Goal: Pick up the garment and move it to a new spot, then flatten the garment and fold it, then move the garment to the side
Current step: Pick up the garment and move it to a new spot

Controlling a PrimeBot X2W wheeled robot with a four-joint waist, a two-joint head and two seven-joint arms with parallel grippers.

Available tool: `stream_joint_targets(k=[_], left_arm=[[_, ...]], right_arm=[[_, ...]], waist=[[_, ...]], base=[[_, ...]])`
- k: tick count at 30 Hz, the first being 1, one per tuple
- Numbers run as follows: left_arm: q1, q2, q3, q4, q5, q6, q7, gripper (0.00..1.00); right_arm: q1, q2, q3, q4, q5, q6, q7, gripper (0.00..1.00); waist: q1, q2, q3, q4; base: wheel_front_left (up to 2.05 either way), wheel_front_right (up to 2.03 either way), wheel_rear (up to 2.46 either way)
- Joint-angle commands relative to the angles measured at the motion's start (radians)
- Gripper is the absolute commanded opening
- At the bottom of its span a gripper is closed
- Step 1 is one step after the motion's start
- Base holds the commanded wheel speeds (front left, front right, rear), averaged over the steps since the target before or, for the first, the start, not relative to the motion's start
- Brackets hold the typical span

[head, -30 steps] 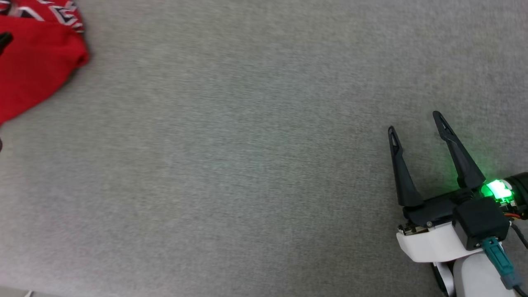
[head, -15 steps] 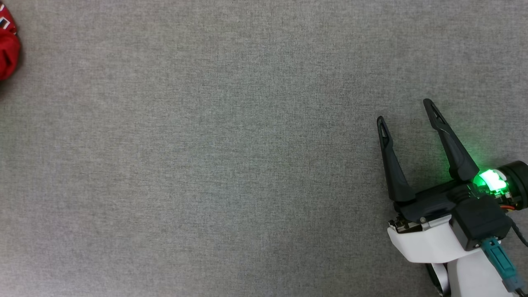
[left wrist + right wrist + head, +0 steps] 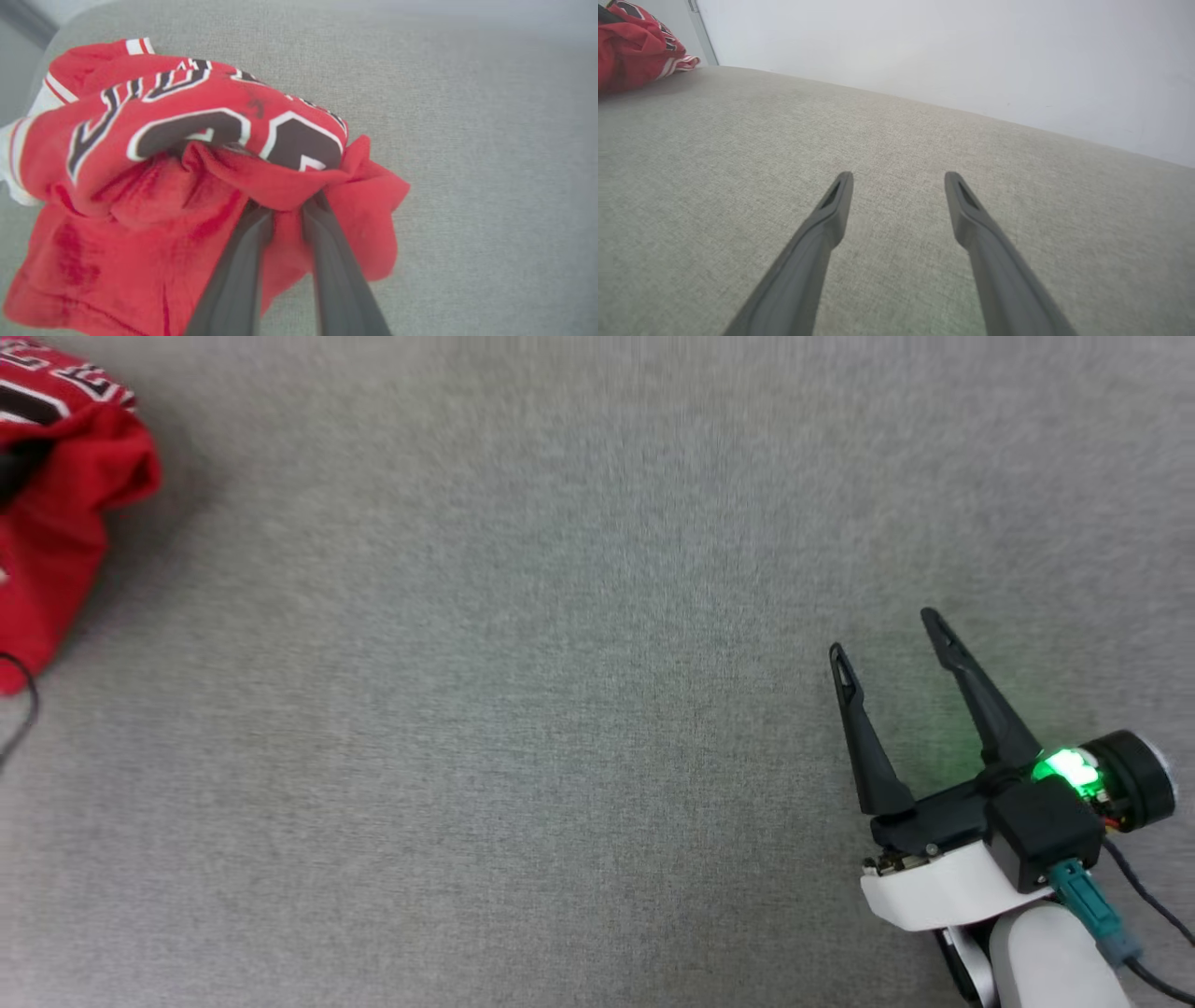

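Observation:
The garment (image 3: 65,513), a red jersey with black white-outlined lettering, hangs bunched at the upper left edge of the head view. In the left wrist view the garment (image 3: 154,140) is crumpled over my left gripper (image 3: 287,207), which is shut on a fold of red cloth; its fingertips are hidden under the fabric. White sleeve trim shows at the garment's far left. My right gripper (image 3: 884,634) stands open at the lower right, far from the garment, just above the grey surface. In the right wrist view my right gripper (image 3: 899,177) holds nothing, and the garment (image 3: 635,46) lies at the top left.
A grey fabric surface (image 3: 560,663) spreads wide between the garment and the right gripper. A pale wall (image 3: 948,56) rises behind its far edge. A thin dark cable (image 3: 23,714) loops at the left edge of the head view.
The head camera has shifted, so more of the garment shows at the left edge than half a second ago. The right gripper stays open and sits lower in the picture.

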Motion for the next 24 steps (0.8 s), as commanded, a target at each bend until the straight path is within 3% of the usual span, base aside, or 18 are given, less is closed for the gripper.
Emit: stream_joint_targets(k=[1, 6, 14, 20, 24], left_arm=[[0.034, 0.003, -0.02, -0.051, -0.027, -0.001, -0.033, 0.0], [0.068, 0.038, -0.067, -0.151, -0.027, -0.001, -0.124, 0.0], [0.055, -0.001, -0.134, -0.247, 0.008, -0.001, -0.282, 0.0], [-0.005, -0.129, -0.172, -0.294, 0.066, -0.001, -0.364, 0.0], [-0.035, -0.249, -0.201, -0.272, 0.127, 0.041, -0.422, 0.0]], right_arm=[[0.013, -0.002, 0.003, 0.018, 0.033, -0.001, -0.002, 1.0], [0.028, -0.002, 0.015, 0.048, 0.093, -0.001, -0.002, 1.0], [0.063, -0.002, 0.039, 0.083, 0.151, -0.001, -0.002, 1.0], [0.079, -0.002, 0.017, 0.077, 0.175, -0.001, -0.002, 1.0], [0.083, -0.002, 0.01, 0.071, 0.181, -0.001, -0.002, 1.0]], waist=[[-0.0001, 0.0, -0.105, -0.003], [-0.0001, 0.0, -0.207, -0.014], [-0.0001, 0.0, -0.358, -0.064], [-0.0001, 0.0, -0.398, -0.118], [-0.0001, 0.0, -0.404, -0.16]], base=[[0.0, 0.0, 0.0], [0.0, 0.0, 0.0], [0.0, 0.0, 0.0], [0.0, 0.0, 0.0], [0.0, 0.0, 0.0]])
